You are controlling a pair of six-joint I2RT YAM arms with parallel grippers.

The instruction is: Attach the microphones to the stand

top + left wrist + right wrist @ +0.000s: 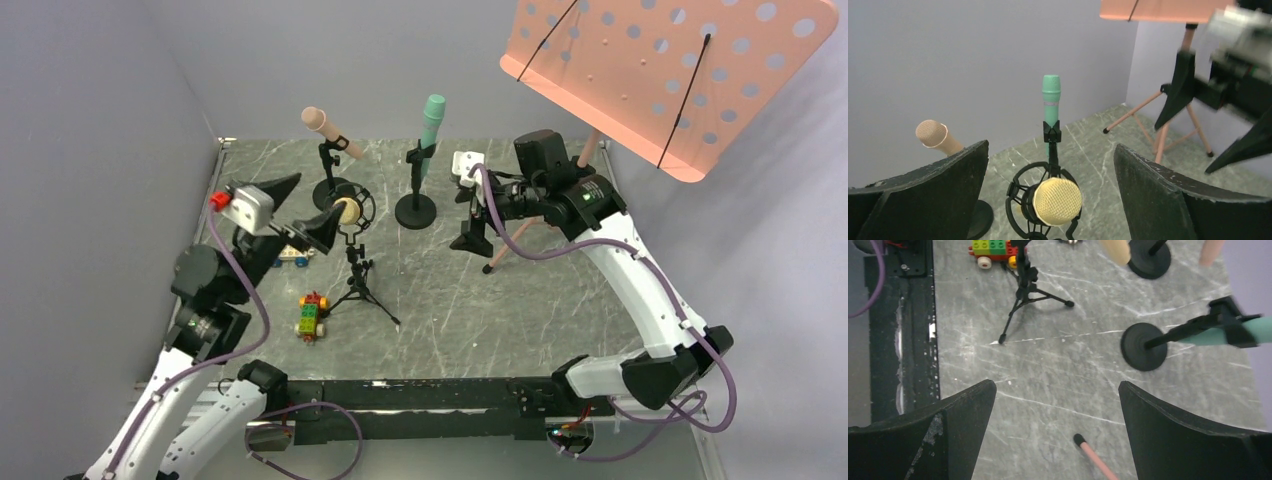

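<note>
Yellow microphone (pixel 346 211), frame centre, sits cradled on its tripod (pixel 362 285) in front of the wide-open left tool (pixel 303 208). Pink microphone (pixel 330 130) and teal microphone (pixel 432 122) stand clipped behind. Right tool (pixel 1057 386) (right of centre) is open and empty. Best retreat straight back, sparing the tripod.

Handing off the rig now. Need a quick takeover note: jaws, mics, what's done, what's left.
Left gripper: jaws open, empty, facing the yellow microphone.
Right gripper: jaws open, empty, above the table by a music stand leg.
Yellow microphone sits in the tripod shock mount. Teal microphone and pink microphone are clipped on round-base stands.
Done: all three mounted.
Left: apparently just backing the arms away.
</note>
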